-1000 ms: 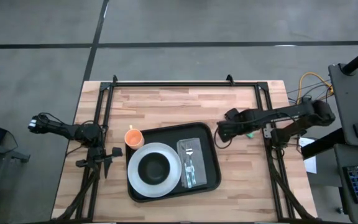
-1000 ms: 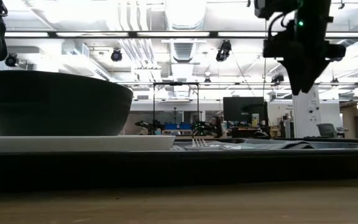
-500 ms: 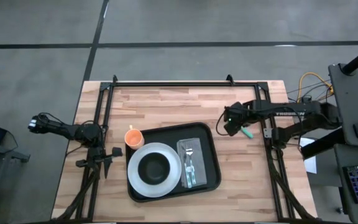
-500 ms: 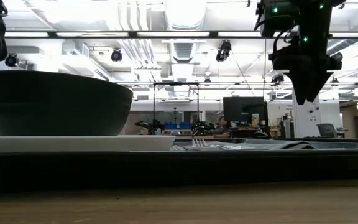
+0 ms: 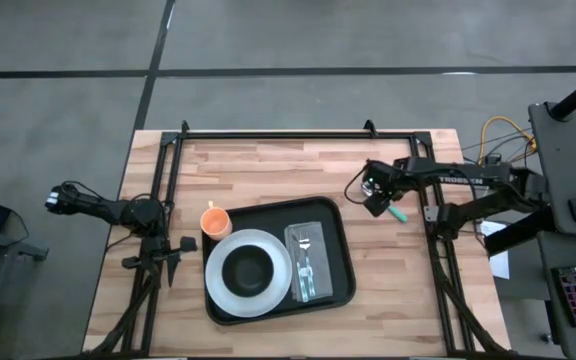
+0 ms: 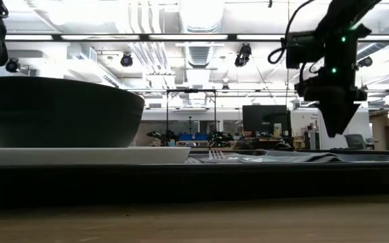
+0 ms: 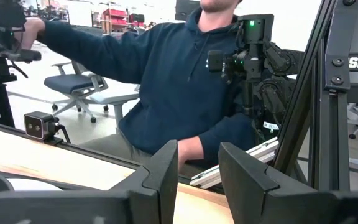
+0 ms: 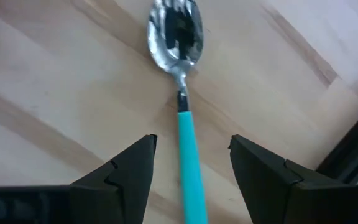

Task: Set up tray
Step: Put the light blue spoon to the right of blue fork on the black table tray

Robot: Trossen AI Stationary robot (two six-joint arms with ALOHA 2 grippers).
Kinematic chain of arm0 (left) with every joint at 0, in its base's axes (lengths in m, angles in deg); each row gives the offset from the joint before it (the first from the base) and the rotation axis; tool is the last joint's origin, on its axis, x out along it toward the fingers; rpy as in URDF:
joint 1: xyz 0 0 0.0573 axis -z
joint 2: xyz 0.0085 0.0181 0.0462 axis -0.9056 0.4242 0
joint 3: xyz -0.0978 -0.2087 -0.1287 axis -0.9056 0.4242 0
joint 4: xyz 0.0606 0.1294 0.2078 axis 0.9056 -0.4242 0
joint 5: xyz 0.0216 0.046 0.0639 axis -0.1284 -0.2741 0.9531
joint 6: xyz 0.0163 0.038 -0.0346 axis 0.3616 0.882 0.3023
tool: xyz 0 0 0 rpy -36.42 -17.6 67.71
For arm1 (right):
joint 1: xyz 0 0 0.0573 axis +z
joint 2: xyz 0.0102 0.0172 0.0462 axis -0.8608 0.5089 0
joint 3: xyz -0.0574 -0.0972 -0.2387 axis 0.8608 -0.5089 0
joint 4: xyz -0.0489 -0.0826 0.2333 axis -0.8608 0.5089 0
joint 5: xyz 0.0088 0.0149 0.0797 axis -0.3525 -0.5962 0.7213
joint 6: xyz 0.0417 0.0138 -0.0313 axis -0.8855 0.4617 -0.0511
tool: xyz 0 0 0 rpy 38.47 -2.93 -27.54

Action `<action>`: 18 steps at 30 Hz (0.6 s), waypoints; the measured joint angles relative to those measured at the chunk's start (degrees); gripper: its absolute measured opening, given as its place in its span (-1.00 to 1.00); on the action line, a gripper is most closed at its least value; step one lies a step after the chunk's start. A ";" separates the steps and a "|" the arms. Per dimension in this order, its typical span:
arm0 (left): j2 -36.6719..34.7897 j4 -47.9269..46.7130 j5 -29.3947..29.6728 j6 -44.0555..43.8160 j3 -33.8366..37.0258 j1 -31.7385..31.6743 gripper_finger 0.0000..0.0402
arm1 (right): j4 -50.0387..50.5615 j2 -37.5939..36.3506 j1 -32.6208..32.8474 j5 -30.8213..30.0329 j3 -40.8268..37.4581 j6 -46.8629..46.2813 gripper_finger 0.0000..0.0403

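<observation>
The tray [image 5: 278,260] lies on the worktop [image 5: 268,170], toward its front edge. It carries a white plate [image 5: 249,270] with a dark bowl [image 5: 247,267] on it. Beside the plate, a grey napkin [image 5: 308,262] bears a fork [image 5: 305,262]. An orange cup [image 5: 215,221] stands at the tray's left rear corner; the high view does not show whether it rests on the rim or just off it.

The right end effector [image 5: 375,192] is positioned off the tray's right rear corner, directly above a spoon [image 8: 182,93] with a teal handle. The spoon lies flat on the bare wood, outside the tray. The fingers [image 8: 126,171] stand apart, one on each side of the handle, with no contact visible. This straddling posture suits a pinch across the narrow handle.

The left end effector [image 7: 197,177] waits beside the tray's left edge, raised over the worktop. Its fingers are partly apart and hold nothing. A person in a dark hoodie [image 7: 179,81] sits at the front of the worktop.

Judgement: the spoon is the remaining item to be placed. The napkin beside the fork is the likely destination.
</observation>
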 joint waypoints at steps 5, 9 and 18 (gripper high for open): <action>-0.01 0.00 -0.01 0.01 0.00 -0.01 -0.51 | -1.52 0.00 -3.23 1.69 -2.57 3.37 -0.02; 0.00 -0.01 -0.01 0.00 0.00 -0.01 -0.51 | -4.65 0.00 -5.77 4.83 -5.13 5.32 -0.01; 0.00 0.01 -0.01 0.01 0.00 0.01 -0.51 | -11.09 0.37 -7.22 9.39 -9.30 5.60 -0.01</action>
